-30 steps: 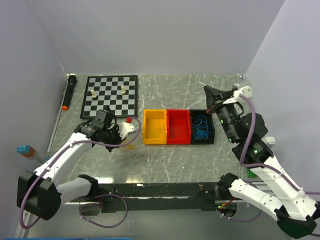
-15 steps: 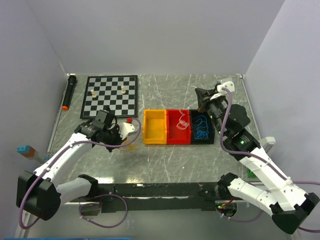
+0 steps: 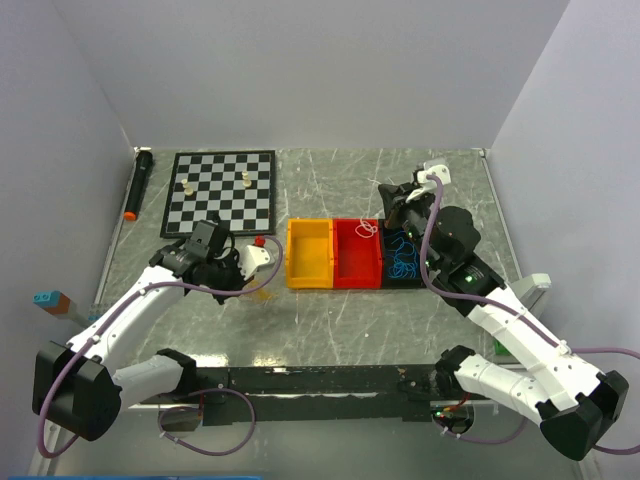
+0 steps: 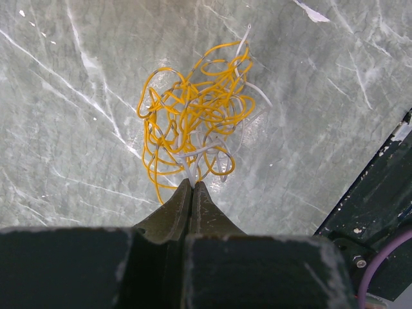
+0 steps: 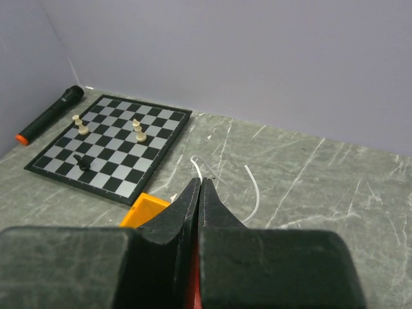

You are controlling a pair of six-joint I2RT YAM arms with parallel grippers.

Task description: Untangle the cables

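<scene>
the white strand [image 3: 366,229] hangs in a small curl over the far rim of the red bin [image 3: 357,282], pinched in the right gripper [image 5: 199,183]. its jaws are pressed flat together, and in the wrist view thin white ends trail out past the tips. the blue cables [image 3: 403,255] lie coiled in the black bin [image 3: 405,284], which touches the red bin on its right. the yellow bin [image 3: 308,283], touching the red bin on its left, looks to hold nothing.

the yellow and white tangle [image 4: 193,122] sits on the table well to the left of the red bin, beyond the yellow bin. the left gripper [image 4: 192,187] is closed above the tangle's near edge, and strands run right into its tips, so it appears to be holding the bunch from above.

the step in hand looks like sorting by colour: one white piece has been freed and is being carried to the red bin. the next move calls for lowering it inside the walls and opening the jaws so that the light curl falls clear instead of clinging to a finger. more white is wound through the yellow, so that bunch needs further pulls while the left gripper holds it.
</scene>
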